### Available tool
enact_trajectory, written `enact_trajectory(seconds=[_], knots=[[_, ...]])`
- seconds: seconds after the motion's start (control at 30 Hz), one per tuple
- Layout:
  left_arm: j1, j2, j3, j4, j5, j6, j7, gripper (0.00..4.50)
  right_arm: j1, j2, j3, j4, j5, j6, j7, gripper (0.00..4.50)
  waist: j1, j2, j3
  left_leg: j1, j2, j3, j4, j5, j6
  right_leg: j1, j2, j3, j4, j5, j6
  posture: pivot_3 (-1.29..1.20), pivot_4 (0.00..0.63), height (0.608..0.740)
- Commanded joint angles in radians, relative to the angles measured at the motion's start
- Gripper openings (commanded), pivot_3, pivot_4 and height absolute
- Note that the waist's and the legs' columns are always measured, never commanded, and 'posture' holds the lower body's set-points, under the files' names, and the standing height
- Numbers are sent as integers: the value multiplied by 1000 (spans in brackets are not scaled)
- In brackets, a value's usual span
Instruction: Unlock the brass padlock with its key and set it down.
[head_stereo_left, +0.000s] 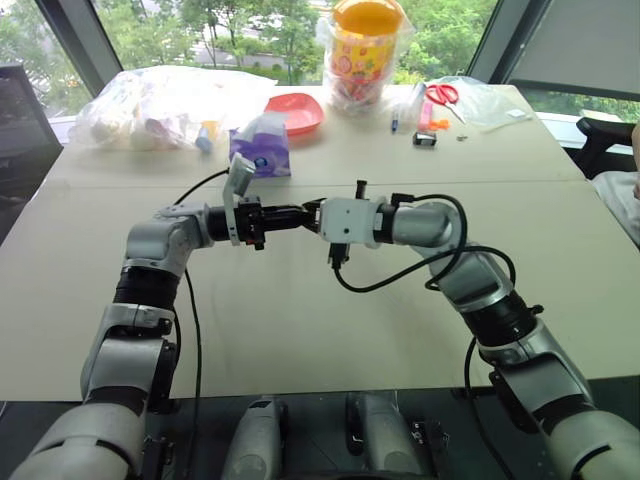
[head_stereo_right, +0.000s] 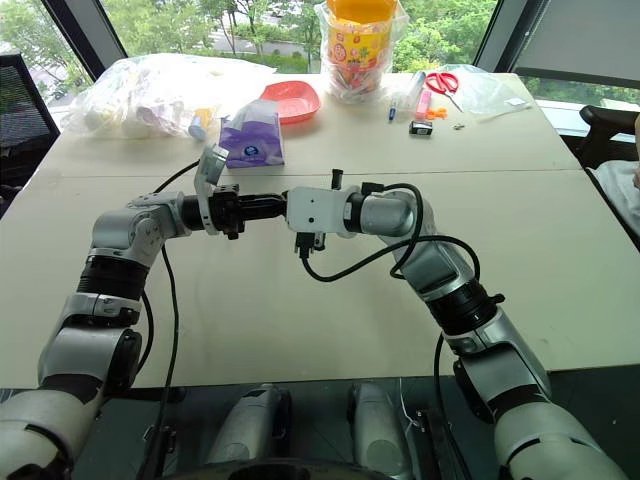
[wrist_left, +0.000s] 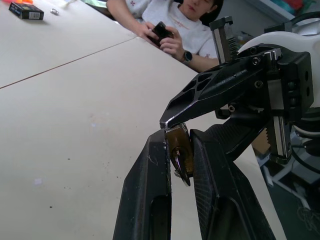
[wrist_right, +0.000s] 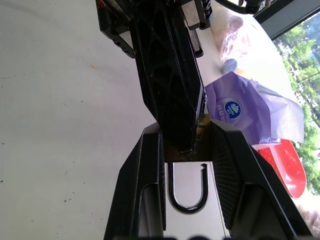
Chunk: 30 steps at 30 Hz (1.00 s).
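Both our claws meet above the middle of the table (head_stereo_left: 300, 330). The right claw (wrist_right: 186, 150) is clamped on the brass padlock (wrist_right: 200, 145), its shackle already sprung; the left claw (wrist_left: 179, 150) pinches the same body. Opposing pulls could flick it loose.

left hand (head_stereo_left: 308, 216): level, pointing right, fingers nearly closed | right hand (head_stereo_left: 316, 215): pointing left, clamped, tips meeting left's
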Motion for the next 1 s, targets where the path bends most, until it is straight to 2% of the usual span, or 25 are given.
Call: enact_trajectory(seconds=[0.03, 0.13, 0.3, 0.37, 0.4, 0.5, 0.6, 1.0], knots=[[-18, 6, -9, -9, 17, -27, -21, 81, -24, 8, -23, -50, 7, 0, -11, 697, 0, 0, 0, 0, 0, 0, 0, 0, 0, 0, 0, 0, 0, 0, 0, 0, 150, 740], [-20, 4, 1, -5, 16, -30, -15, 81, -22, 8, -24, -52, 12, 8, -5, 697, 0, 0, 0, 0, 0, 0, 0, 0, 0, 0, 0, 0, 0, 0, 0, 0, 150, 740], [-16, 4, 16, -27, 5, -17, -4, 81, 2, -27, -40, -61, 18, 25, 12, 3057, 1, 0, 0, 0, 0, 0, 0, 0, 0, 0, 0, 0, 0, 0, 0, 0, 150, 740], [-12, 8, 25, -39, -4, -6, -1, 81, 29, -57, -69, -80, 8, 67, -7, 4219, 3, 0, 0, 0, 0, 0, 0, 0, 0, 0, 0, 0, 0, 0, 0, 0, 150, 740], [-9, 11, 27, -45, -6, -2, -1, 81, 45, -56, -97, -100, 33, 107, -14, 4470, 4, 0, 0, 0, 0, 0, 0, 0, 0, 0, 0, 0, 0, 0, 0, 0, 150, 740], [4, 16, 30, -67, -16, 10, -6, 81, 74, 2, -212, -192, 163, 299, -42, 4470, 3, 0, 0, -1, 0, 0, 0, 0, 0, 0, -1, 0, 0, -1, -1, 0, 150, 740], [13, 19, 28, -92, -27, 25, -12, 81, 82, 17, -242, -231, 198, 377, -60, 4470, -1, 0, 0, 0, 0, 0, 0, 0, 0, 0, 0, 0, 0, 0, 0, 0, 150, 740], [14, 20, 35, -147, -57, 68, -18, 81, 85, 0, -206, -226, 217, 401, -94, 4470, 2, 0, 0, -1, 0, 0, 0, 0, 0, 0, 0, 0, 0, -1, -2, 0, 150, 740]])
